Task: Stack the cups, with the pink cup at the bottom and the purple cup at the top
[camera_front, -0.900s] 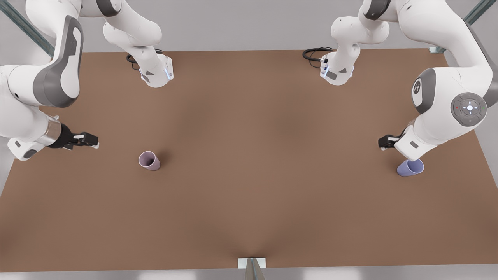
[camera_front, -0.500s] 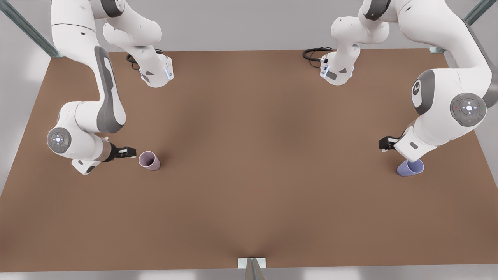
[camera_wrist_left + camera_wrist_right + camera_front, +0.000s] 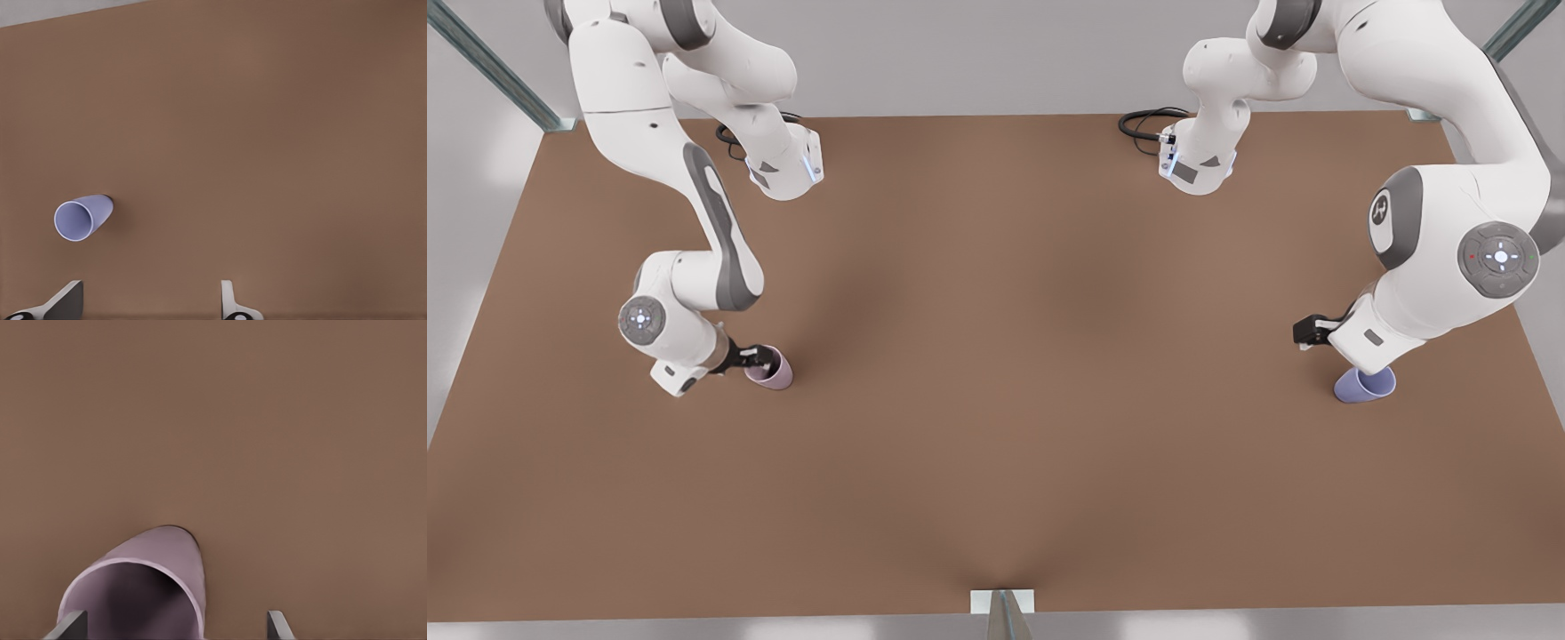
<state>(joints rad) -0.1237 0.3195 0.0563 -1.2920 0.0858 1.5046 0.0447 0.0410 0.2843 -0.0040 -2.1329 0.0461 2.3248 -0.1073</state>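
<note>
Both cups standing apart, one tool closing in on the pink one

The pink cup (image 3: 771,368), smooth and tapered, stands at the front view's left of the brown matte worktop (image 3: 996,400); the right tool (image 3: 754,358) sits at its rim, fingers spread wide about the mouth (a grasp looks likely next). The purple cup (image 3: 1364,385) stands well apart at the front view's right, the left tool (image 3: 1307,331) waiting just beside it, also wide open.
</note>
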